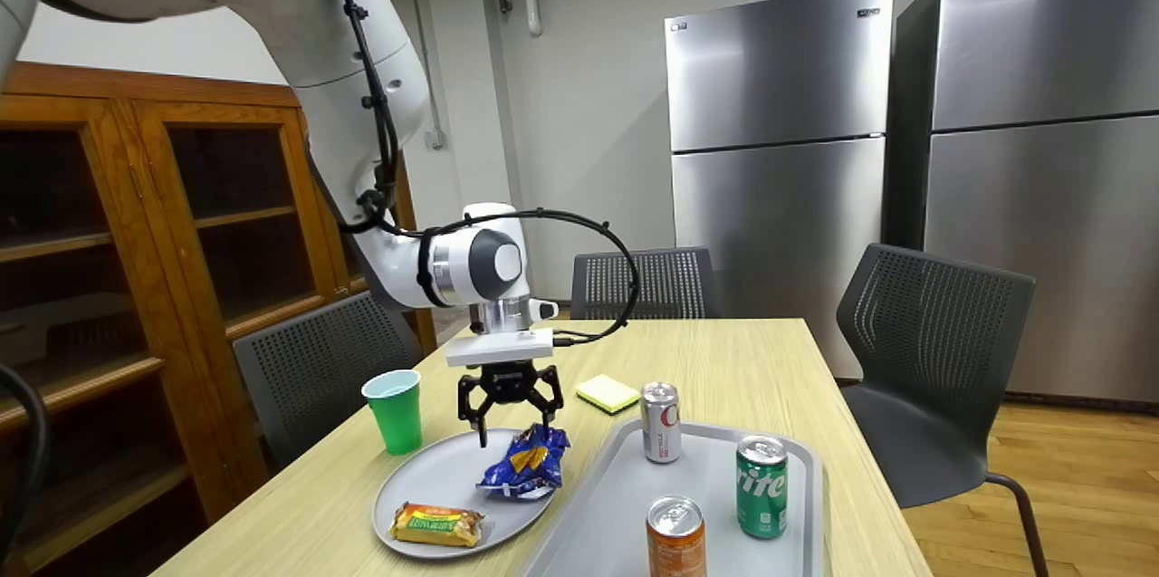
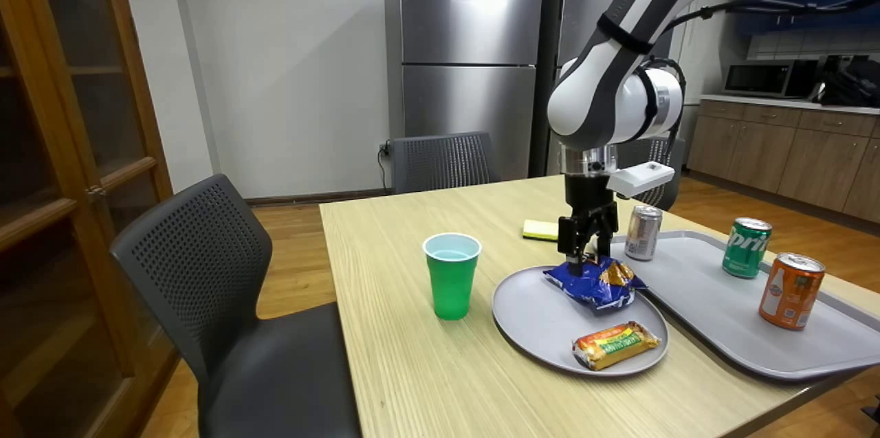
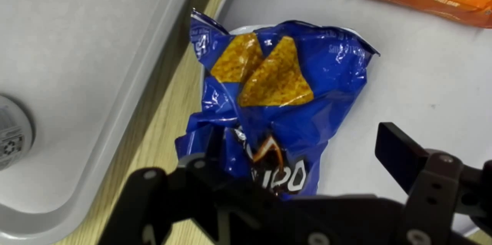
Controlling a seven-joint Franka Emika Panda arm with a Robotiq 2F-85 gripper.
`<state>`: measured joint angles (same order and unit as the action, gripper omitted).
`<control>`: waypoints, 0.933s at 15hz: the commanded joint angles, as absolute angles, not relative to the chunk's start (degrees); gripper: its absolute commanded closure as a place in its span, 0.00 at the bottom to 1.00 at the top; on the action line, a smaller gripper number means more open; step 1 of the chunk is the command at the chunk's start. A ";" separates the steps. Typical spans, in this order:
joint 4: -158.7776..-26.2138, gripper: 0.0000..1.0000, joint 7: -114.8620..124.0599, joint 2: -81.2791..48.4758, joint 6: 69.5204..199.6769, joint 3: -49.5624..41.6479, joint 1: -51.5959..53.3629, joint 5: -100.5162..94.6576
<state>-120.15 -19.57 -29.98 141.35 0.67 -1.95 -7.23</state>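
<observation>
I have the gripper (image 1: 514, 432) hanging low over the gray plate (image 1: 426, 479), its fingers (image 3: 399, 156) spread wide and holding nothing; the blue tortilla chip bag (image 3: 276, 83) lies on the plate at the edge facing the gray tray (image 1: 602, 514), its lettered end reaching in between the fingers; whether a fingertip touches the wrapper, I cannot tell. I judge that the wide spread suits so crumpled and bulky a bag; in my wrist view it seems to poke past the plate's edge, so the rim probably props it. The peanut butter granola bar (image 2: 614, 345) lies near another stretch of that rim, apart from the bag.

On the tray, the silver soda can (image 1: 660, 421) stands by the corner nearest the yellow sponge (image 1: 608, 393); the green Sprite can (image 1: 761, 486) and orange soda can (image 2: 792, 290) stand apart from it, the raised lip likely there to stop slides.

The green plastic cup (image 2: 452, 276) stands between plate and tabletop (image 2: 412, 369) edge, beside a mesh-backed chair (image 2: 199, 266); beyond are stainless refrigerators (image 1: 779, 70), a pale wall (image 1: 598, 106) and a glass-fronted wooden cabinet (image 1: 145, 169).
</observation>
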 commanded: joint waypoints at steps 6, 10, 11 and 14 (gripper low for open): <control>-119.77 0.58 -19.83 -30.25 142.09 0.89 -2.53 -8.47; -119.57 0.88 -19.80 -30.36 142.13 0.95 -2.55 -8.34; -119.54 0.97 -19.77 -30.39 142.16 0.95 -2.52 -8.36; -119.54 1.00 -19.73 -30.42 142.22 1.03 -2.46 -8.31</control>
<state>-120.02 -19.57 -30.15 141.67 0.65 -1.96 -7.23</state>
